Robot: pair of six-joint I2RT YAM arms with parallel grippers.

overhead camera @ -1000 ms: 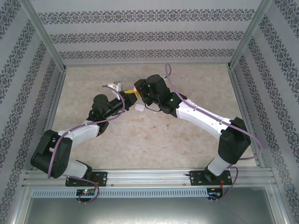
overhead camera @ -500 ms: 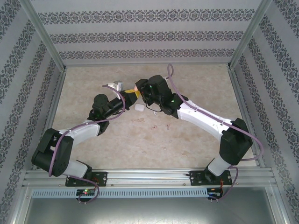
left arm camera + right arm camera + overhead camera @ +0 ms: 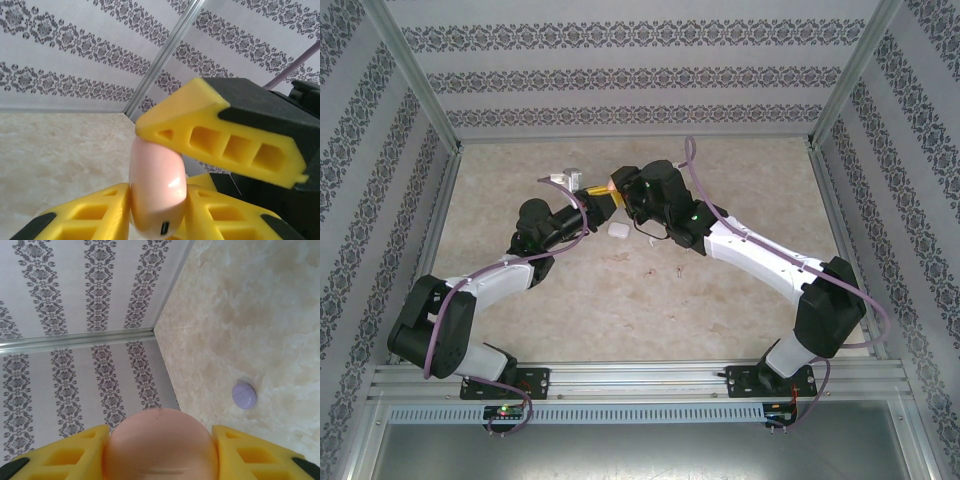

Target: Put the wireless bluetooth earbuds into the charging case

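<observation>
Currently, the glossy pale-pink oval plastic charging case (image 3: pixel 156 175) is held off the beige marbled table (image 3: pixel 620 310), near the middle of the work area where both arms meet. The right gripper (image 3: pixel 161 445) clamps it across its width, with one yellow ribbed finger on each side. The left gripper (image 3: pixel 159 212) has the same case between its two yellow fingers, at the end where the charging port sits. Both fingers look to be against the shell, but it cannot be told whether they pinch it or merely flank it. The lid appears closed, as no cavity is visible. Two tiny stemmed earbuds (image 3: pixel 645 271) appear as small specks on the table nearer the arm bases, well apart from the raised case and too small to confirm their colour. A small white rounded case (image 3: pixel 618 230) rests on the table near the grippers, and a small purple rounded case (image 3: pixel 244 394) lies farther off. By my judgement, the step in hand is preparing the case, either a transfer between grippers or opening the lid; no earbud is seated yet. The next move calls for one gripper to brace the base while the other lifts the lid at its seam, then a fine pinch on one earbud stem.
</observation>
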